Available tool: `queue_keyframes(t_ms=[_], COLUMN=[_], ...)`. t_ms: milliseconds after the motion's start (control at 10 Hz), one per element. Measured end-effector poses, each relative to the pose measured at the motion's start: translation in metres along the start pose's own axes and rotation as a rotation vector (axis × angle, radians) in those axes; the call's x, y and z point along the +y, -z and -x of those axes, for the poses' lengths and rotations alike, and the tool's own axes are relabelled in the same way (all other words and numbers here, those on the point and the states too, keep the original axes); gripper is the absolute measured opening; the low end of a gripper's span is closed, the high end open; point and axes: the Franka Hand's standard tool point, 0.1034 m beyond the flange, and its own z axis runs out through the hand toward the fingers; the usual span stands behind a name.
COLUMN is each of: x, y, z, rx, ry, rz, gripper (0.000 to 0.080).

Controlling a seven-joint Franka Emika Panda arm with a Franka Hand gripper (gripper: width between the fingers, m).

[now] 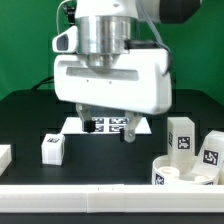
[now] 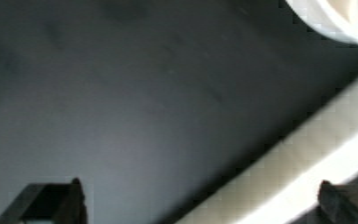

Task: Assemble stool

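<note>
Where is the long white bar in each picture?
Exterior view: the bar lies along the camera-side edge of the table, under the gripper.
Wrist view: the bar is the blurry pale strip slanting past one fingertip.
Shared landmark: the open gripper.

Remote desk, mid-assembly: the arm runs out of the exterior view at the top, and its gripper covers part of the marker board, whose tags are too small for me to read. A white piece at the exterior view's left is cut by the edge; I cannot tell what it is. The seat runs off the exterior view's right. My wrist view is blurred throughout: the fingertips are clipped by the frame, and a white curve in one corner cannot be identified.
</note>
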Motion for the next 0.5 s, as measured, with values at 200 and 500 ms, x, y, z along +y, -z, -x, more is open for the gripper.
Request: queue_keyframes(t_ms=[200, 500], x=[0.0015, 0.0001], y=[-0.0004, 0.0003], z=[-0.0014, -0.0017], rx=[0.001, 0.006], ry=[0.143, 0.391], rz=[0.0, 0.013], gripper=[0.0649, 0.0649])
